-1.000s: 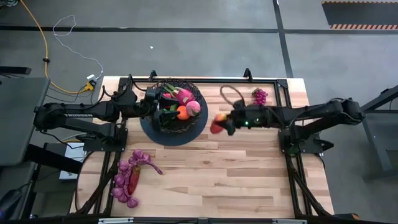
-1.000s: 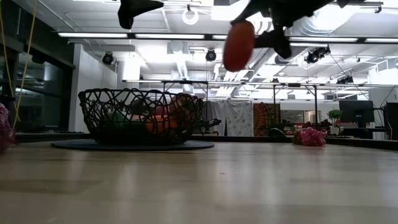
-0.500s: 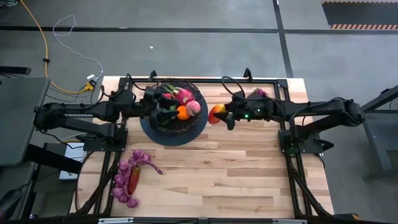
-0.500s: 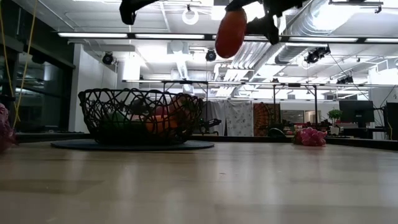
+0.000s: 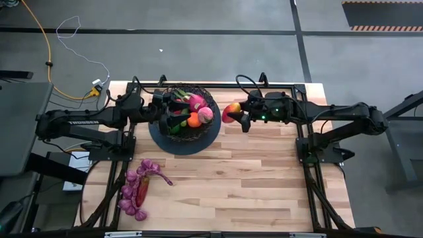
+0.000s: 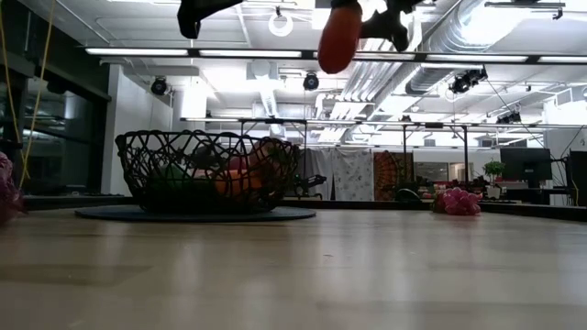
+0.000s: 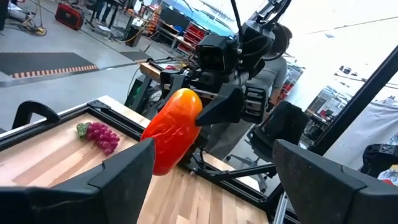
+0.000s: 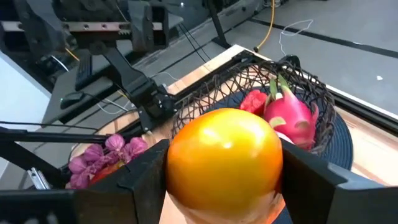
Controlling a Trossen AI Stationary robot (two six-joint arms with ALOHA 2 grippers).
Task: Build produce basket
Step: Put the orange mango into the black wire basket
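Note:
The black wire basket point(image 5: 198, 132) stands on a dark round mat at the far left of the table. It holds an orange, a pink dragon fruit point(image 8: 287, 117) and other fruits. My right gripper point(image 5: 235, 114) is shut on a red-orange mango point(image 5: 230, 112) in the air, just right of the basket's rim. My left gripper point(image 5: 170, 117) hovers open and empty over the basket. In the low view the mango point(image 6: 338, 38) hangs high above the basket point(image 6: 209, 172). One purple grape bunch point(image 7: 98, 135) lies by the far right edge. A string of purple onions lies near left. My right gripper pinches the mango between its two fingers point(image 8: 144, 182), one on each side of the fruit point(image 8: 186, 155). The fingers come roughly level from the table's right. The mango is lifted clear, tilted, with its free end point(image 7: 158, 158) slanting down below the fingers.
A red item lies among the near-left onions point(image 5: 142, 190). The wooden table point(image 5: 251, 178) is bare across its middle and near right. Black frame rails run along its edges. A yellow cable lies on the floor beyond the far left corner.
My right gripper has carried the mango upward and toward the table's far edge, ending close beside the basket's right rim. It has stayed shut on the fruit. The arm now covers the far-right grape bunch in the high view.

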